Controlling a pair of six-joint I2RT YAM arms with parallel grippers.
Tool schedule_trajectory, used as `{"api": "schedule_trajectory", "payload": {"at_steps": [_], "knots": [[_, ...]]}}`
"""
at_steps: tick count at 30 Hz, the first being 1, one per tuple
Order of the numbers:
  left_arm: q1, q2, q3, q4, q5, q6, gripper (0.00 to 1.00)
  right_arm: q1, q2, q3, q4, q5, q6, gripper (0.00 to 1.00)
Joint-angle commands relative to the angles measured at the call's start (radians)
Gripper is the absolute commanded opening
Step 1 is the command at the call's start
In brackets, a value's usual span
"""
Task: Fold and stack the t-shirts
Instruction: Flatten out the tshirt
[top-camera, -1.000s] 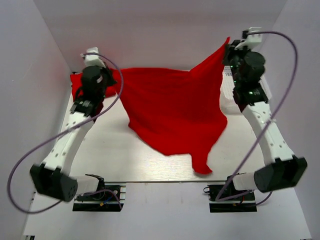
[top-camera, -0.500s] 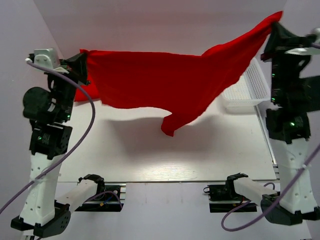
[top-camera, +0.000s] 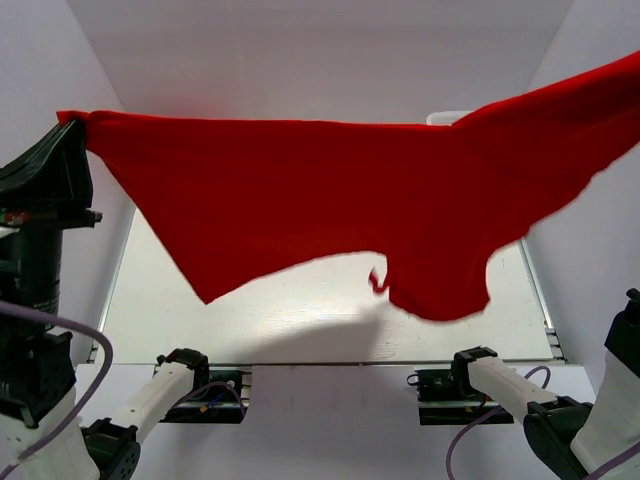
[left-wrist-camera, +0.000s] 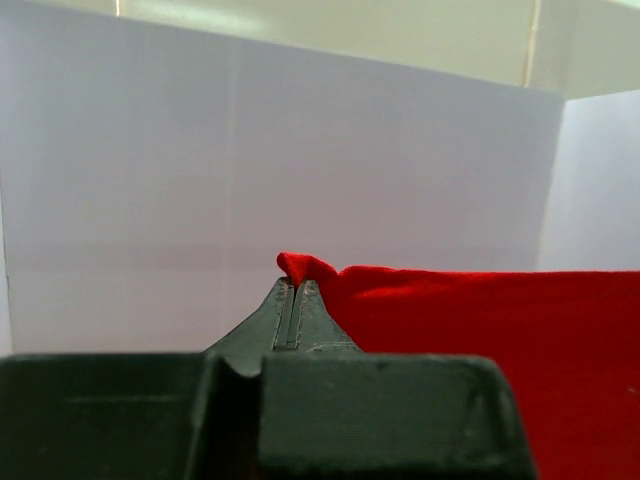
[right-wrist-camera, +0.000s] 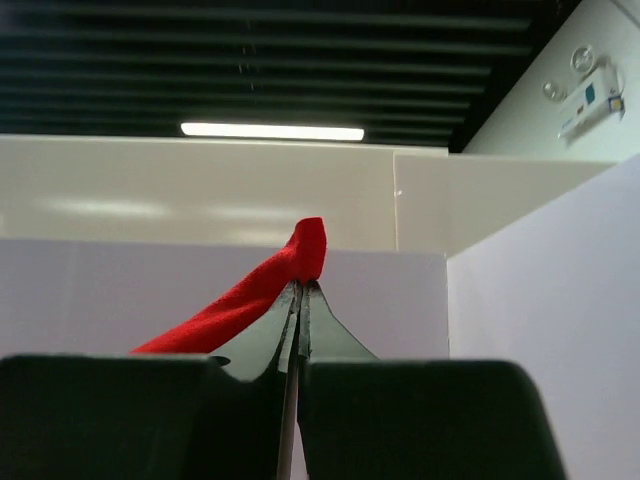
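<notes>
At far left, our left end effector (left-wrist-camera: 297, 286) is pinched fully closed on 1 corner of the red t-shirt (top-camera: 330, 210), with a small tuft of cloth poking past its tips. Over the last second both arms have risen and moved apart. The shirt, which was draped low, now hangs between the 2 arms as a wide sheet. Its lower edge appears clear of the counter (top-camera: 250, 320), with only its shadow falling there. At right, the right end effector (right-wrist-camera: 300, 287) is likewise clamped shut on the opposite corner, beyond the overhead view's edge. We judge the shirt spread and ready to lay flat, with no fold made yet.
</notes>
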Motion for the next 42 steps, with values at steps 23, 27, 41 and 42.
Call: {"api": "schedule_trajectory", "payload": {"at_steps": [23, 27, 41, 42], "knots": [[0.008, 0.796, -0.595, 0.307, -0.384, -0.128, 0.00, -0.003, 0.804, -0.408, 0.220, 0.008, 0.040, 0.00], [0.017, 1.130, -0.408, 0.232, -0.433, -0.151, 0.00, 0.000, 1.066, -0.244, 0.143, -0.022, 0.103, 0.00], [0.055, 1.432, -0.100, 0.262, -0.324, -0.082, 0.00, -0.003, 1.346, -0.049, 0.060, -0.059, 0.120, 0.00], [0.055, 1.432, -0.100, 0.262, -0.324, -0.082, 0.00, -0.003, 1.334, -0.093, 0.072, -0.062, 0.120, 0.00]]}}
